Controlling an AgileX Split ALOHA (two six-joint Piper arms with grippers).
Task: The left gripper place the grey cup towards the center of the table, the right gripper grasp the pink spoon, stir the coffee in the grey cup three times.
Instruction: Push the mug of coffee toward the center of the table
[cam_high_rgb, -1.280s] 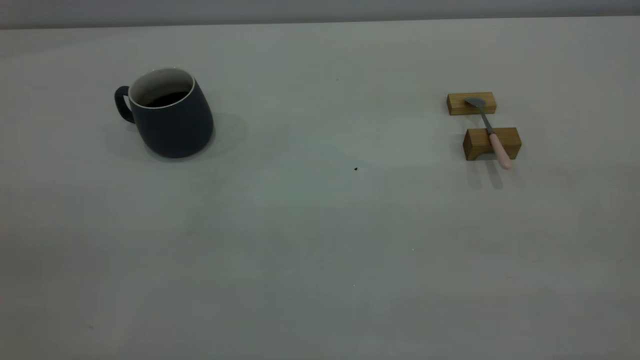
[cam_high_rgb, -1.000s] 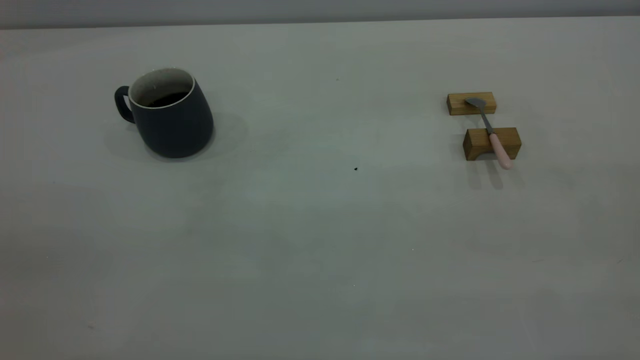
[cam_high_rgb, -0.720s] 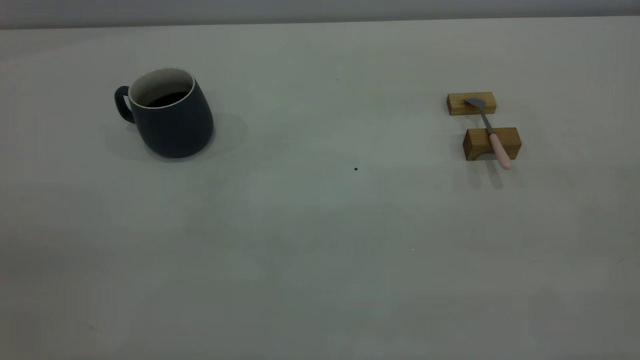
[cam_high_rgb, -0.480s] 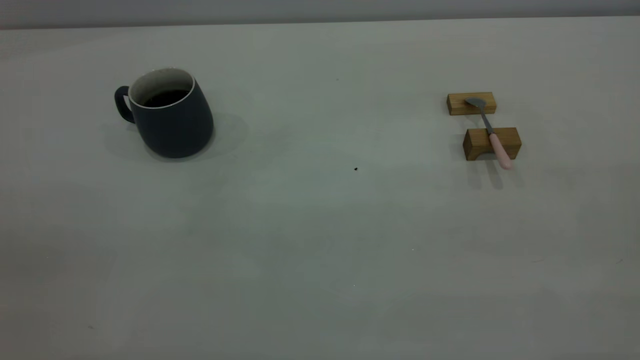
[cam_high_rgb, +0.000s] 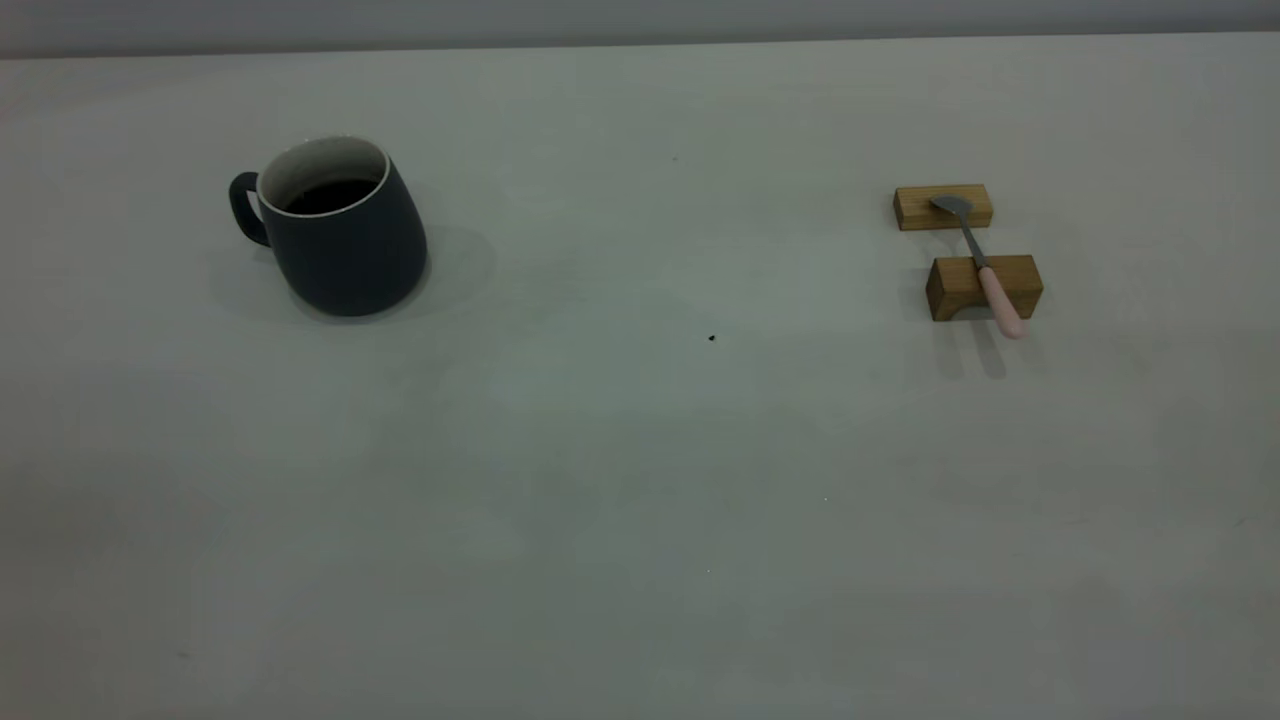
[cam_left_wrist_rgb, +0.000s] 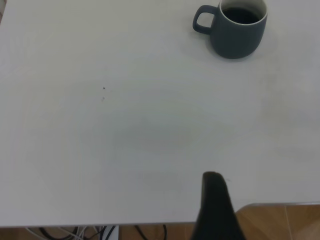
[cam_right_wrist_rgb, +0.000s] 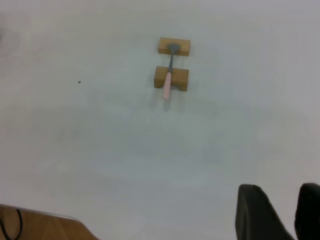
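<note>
The grey cup (cam_high_rgb: 340, 235) stands upright at the table's (cam_high_rgb: 640, 450) far left, handle pointing outward, with dark coffee (cam_high_rgb: 330, 196) inside. In the left wrist view the cup (cam_left_wrist_rgb: 239, 31) is far from my left gripper (cam_left_wrist_rgb: 215, 205), of which only one dark part shows, near the table edge. The pink spoon (cam_high_rgb: 985, 270) lies across two tan wooden blocks at the right, its bowl on the far block and its pink handle overhanging the near one. In the right wrist view the spoon (cam_right_wrist_rgb: 168, 80) lies well ahead of my right gripper (cam_right_wrist_rgb: 282, 200), which is open and empty.
The far wooden block (cam_high_rgb: 942, 207) and the near one (cam_high_rgb: 982, 287) prop the spoon off the surface. A tiny dark speck (cam_high_rgb: 711, 338) marks the table's middle. Wooden floor (cam_left_wrist_rgb: 280, 222) shows past the table edge.
</note>
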